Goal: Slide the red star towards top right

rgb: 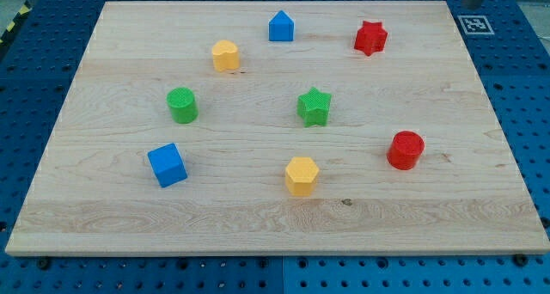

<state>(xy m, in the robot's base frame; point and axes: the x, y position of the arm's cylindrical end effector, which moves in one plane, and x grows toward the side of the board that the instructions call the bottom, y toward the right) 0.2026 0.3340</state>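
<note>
The red star lies on the wooden board near its top right. A short grey piece of my rod shows at the view's top edge, and my tip sits just past the board's top right corner. It is well to the right of the red star and slightly above it, touching no block.
A blue house-shaped block and a yellow heart lie at the top. A green cylinder, a green star, a blue cube, a yellow hexagon and a red cylinder lie lower. A marker tag sits at top right.
</note>
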